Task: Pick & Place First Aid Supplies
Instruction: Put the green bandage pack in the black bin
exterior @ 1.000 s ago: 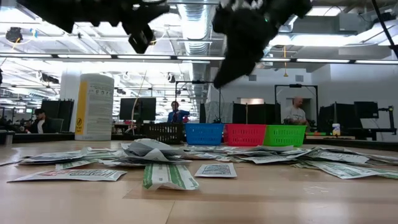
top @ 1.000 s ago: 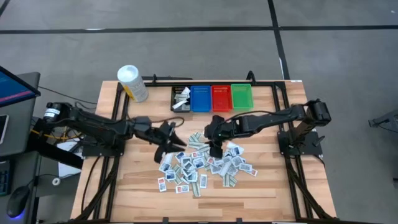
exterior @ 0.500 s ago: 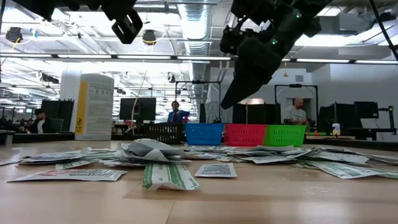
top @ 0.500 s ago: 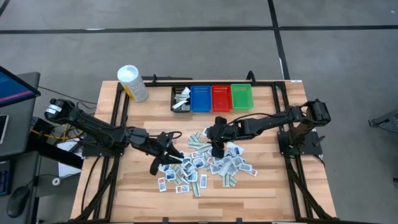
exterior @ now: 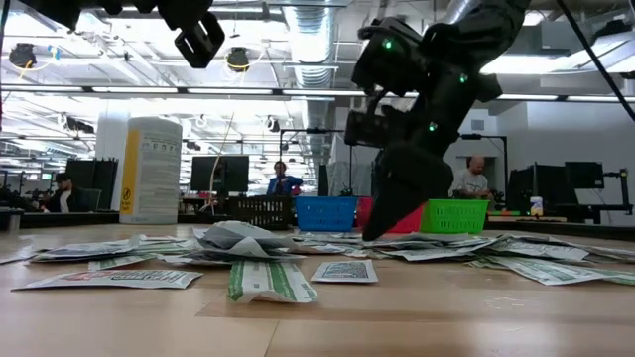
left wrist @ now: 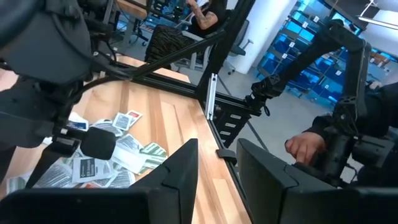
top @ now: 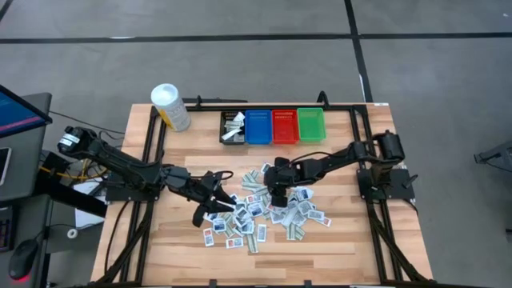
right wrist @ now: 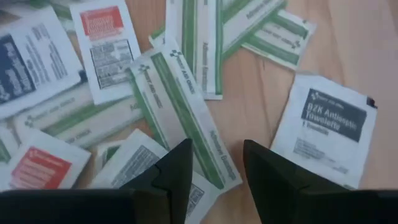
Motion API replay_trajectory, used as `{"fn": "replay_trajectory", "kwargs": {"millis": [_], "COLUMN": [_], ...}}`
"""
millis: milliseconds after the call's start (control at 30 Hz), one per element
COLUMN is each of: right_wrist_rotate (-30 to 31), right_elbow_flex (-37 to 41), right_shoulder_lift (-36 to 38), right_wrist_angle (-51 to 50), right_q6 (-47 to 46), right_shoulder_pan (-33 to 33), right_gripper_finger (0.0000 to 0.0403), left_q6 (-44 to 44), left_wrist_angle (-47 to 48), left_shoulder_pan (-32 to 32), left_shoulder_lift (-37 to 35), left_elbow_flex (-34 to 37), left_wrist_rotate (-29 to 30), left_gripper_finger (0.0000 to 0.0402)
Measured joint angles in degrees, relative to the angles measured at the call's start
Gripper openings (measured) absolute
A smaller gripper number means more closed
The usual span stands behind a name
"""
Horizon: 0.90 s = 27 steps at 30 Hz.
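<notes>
The first aid supplies, many small flat packets (top: 260, 214), lie in a loose pile on the middle of the wooden table (top: 344, 248). My right gripper (top: 276, 194) points steeply down, low over the pile's far part. It is open, and a green-striped packet (right wrist: 186, 118) shows between and beyond its fingers. Its fingertips (exterior: 379, 230) are down near the packets' level. My left gripper (top: 212, 202) hovers high over the pile's left side, roughly level and open (left wrist: 217, 171), with nothing between its fingers.
Black (top: 233, 126), blue (top: 258, 126), red (top: 284, 126) and green (top: 310, 124) bins stand in a row at the table's far edge, and the black bin holds a few packets. A white tub (top: 170, 106) stands at the far left. People sit in the room behind.
My right gripper has sunk from well above the table down to just over the pile, tipping steeper. My left gripper has swung toward the table's near edge, staying high, then kept still. The packets have not moved.
</notes>
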<state>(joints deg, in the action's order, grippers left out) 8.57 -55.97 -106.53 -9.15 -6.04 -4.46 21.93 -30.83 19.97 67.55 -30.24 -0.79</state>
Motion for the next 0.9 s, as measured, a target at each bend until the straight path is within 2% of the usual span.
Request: {"fn": "replay_trajectory", "kwargs": {"millis": [500,900], "right_wrist_rotate": [0.27,0.21], "right_elbow_flex": [-0.08,-0.06], "right_shoulder_lift": [-0.45,-0.45], "right_wrist_angle": [-0.04,-0.38], "right_q6": [-3.91,-3.99], "right_shoulder_pan": [-0.01,-0.03], "right_gripper_finger": [0.013,0.0074], "left_q6": [-0.24,-0.24], "left_wrist_angle": [-0.02,-0.02], "left_shoulder_pan": [-0.44,-0.44], "left_shoulder_lift": [0.0,0.0], "left_elbow_flex": [0.0,0.0], "left_wrist_rotate": [0.84,1.06], "left_gripper_finger": [0.0111,0.0111]}}
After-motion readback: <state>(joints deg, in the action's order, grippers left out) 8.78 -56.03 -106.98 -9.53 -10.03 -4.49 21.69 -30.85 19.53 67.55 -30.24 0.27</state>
